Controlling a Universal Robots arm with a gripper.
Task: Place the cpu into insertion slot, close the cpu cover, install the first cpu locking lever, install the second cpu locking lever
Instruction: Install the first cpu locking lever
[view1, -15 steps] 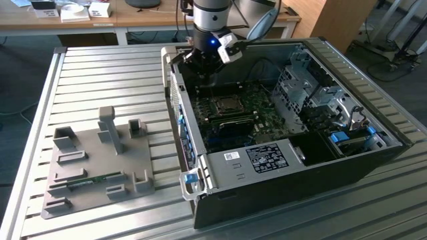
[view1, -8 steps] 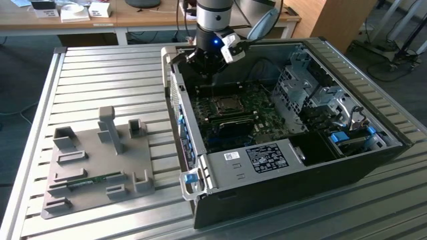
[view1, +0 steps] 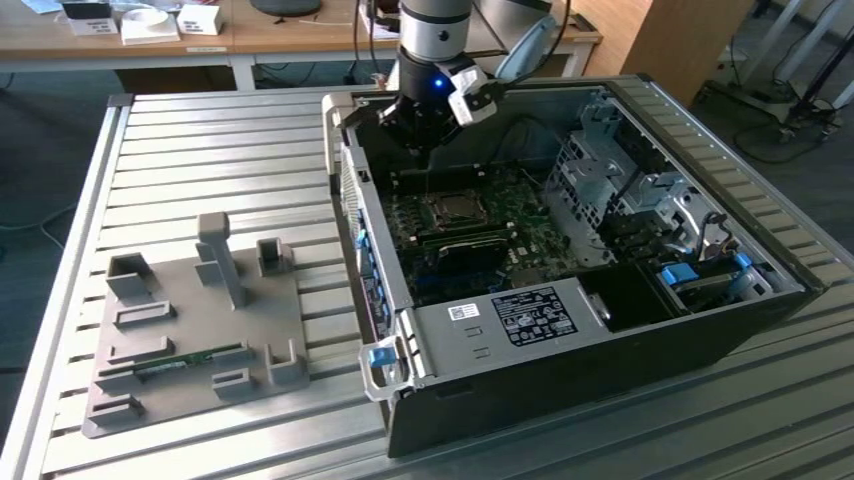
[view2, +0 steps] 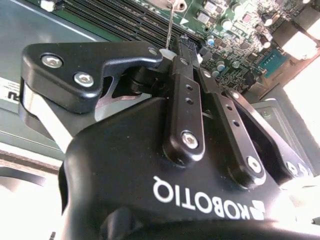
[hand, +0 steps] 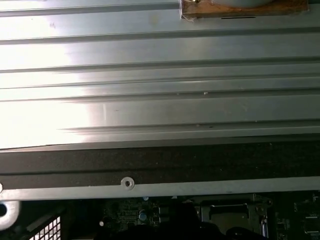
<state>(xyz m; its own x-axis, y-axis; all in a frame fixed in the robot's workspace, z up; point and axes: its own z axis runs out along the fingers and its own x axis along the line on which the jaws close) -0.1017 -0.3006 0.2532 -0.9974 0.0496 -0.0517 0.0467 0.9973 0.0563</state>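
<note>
Ribbed aluminium forms the table (view1: 200, 130) under everything, and an open computer case (view1: 561, 400) lies on it with its inside facing up. Over the far end of the case hangs the claw (view1: 422, 157), tips pointing down toward the green motherboard (view1: 541, 235).

In the second wrist view the claw (view2: 173, 50) is clenched. Its black fingers (view2: 184, 95) meet at the tips, and a thin silver rod (view2: 171, 25) rises from the board to that very spot. The rod is not pinched between them. White lettering (view2: 205, 202) runs across the claw's body. Long dark memory slots (view2: 115, 17) lie just past the tips.

In the exterior view the cpu (view1: 455, 210) sits in the insertion slot (view1: 433, 213), near the claw and nearer the camera. The cpu cover (view1: 461, 196) seems to lie flat around it, though we cannot be sure.

Farther out we see a silver shroud carrying a white printed label (view1: 534, 312) — its print is too small for us to read. A blue latch (view1: 380, 355) sits at the case's near corner.

On the exterior view's left a grey fixture plate (view1: 200, 330) rests on the table, with a green memory stick (view1: 187, 362) lying in it. A wooden table (view1: 307, 40) behind carries white boxes (view1: 147, 25) whose dark print we cannot make out.

In the first wrist view the case's rim shows one small screw (hand: 128, 183).
</note>
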